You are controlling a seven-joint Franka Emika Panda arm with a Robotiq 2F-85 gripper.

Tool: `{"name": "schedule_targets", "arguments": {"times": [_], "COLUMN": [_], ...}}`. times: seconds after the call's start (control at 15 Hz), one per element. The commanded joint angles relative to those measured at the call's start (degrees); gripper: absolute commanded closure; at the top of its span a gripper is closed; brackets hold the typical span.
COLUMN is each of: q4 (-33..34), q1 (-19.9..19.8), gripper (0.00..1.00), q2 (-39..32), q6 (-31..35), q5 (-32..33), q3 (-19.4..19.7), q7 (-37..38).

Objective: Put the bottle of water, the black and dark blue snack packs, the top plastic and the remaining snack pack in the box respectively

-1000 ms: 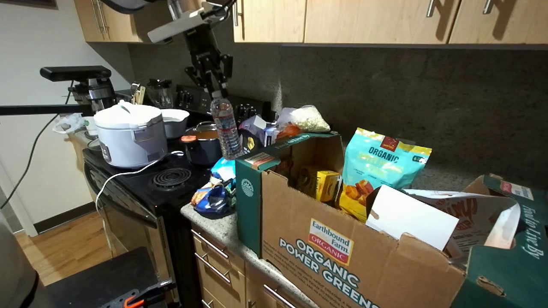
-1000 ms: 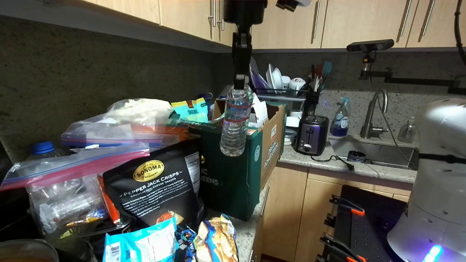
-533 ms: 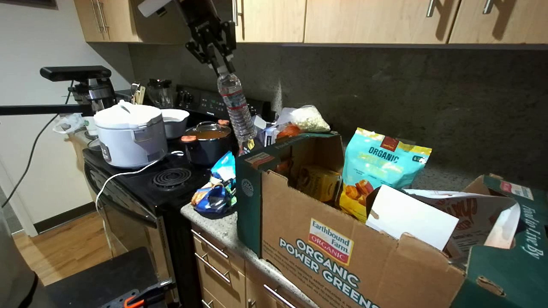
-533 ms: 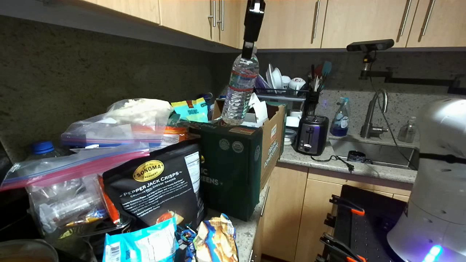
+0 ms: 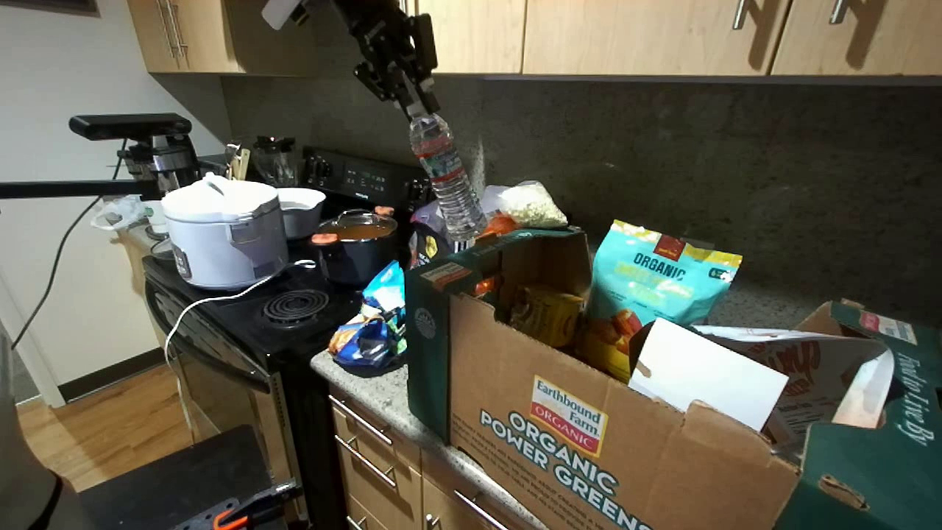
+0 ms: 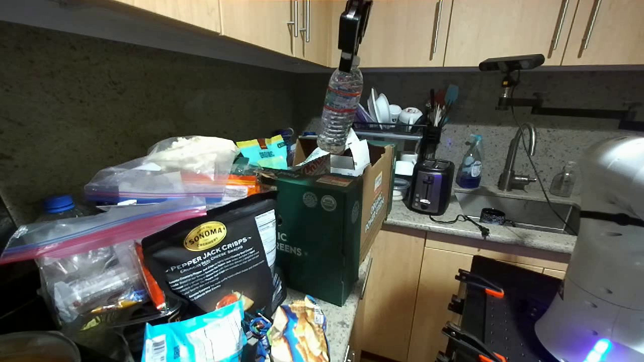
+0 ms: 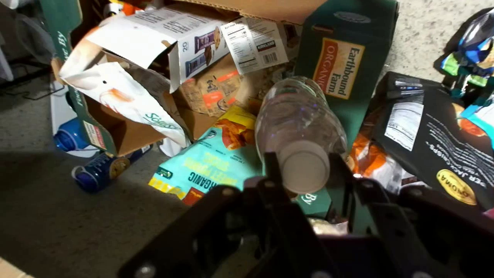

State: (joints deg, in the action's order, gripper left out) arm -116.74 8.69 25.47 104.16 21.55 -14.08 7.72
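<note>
My gripper (image 5: 422, 109) is shut on the cap of the bottle of water (image 5: 449, 177), which hangs tilted in the air. In an exterior view the bottle (image 6: 341, 108) has its base higher than the green end of the box (image 6: 322, 241); whether it is over the opening I cannot tell. From the wrist, the white cap (image 7: 305, 168) sits between both dark fingers. The black snack pack (image 6: 221, 261) leans beside the box's green end. In front of it lie a dark blue snack pack (image 6: 302, 332) and a light blue one (image 6: 196, 337). A clear plastic bag (image 6: 193, 156) with white contents lies on top of the pile.
Inside the box stand a teal bag (image 5: 655, 287), a yellow carton (image 5: 548, 313) and a white carton (image 5: 706, 375). Upper cabinets (image 5: 662, 37) overhang the counter. A pot (image 5: 360, 250) and a white cooker (image 5: 221, 243) stand on the stove beside the pile.
The gripper has risen with the bottle and moved toward the box. The bottle now tilts more, its base having gone from below the rim to above it. The packs have not moved.
</note>
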Motion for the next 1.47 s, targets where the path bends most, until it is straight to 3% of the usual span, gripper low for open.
{"name": "schedule_targets", "arguments": {"times": [0.0,0.33,0.4,1.4], "q4": [0.05,-0.02,-0.02,6.04], "q1": [-0.46,-0.64,-0.65,-8.26], "gripper": [0.65,0.65,0.9,0.9], "q2": [-0.08,-0.08,-0.08,-10.73], "q6": [-0.14,-0.15,-0.15,1.09], "q5": [0.54,0.67,0.67,8.04], "q3": [-0.34,-0.6,-0.59,0.76], "q7": [1.06,1.77,1.77,22.71]}}
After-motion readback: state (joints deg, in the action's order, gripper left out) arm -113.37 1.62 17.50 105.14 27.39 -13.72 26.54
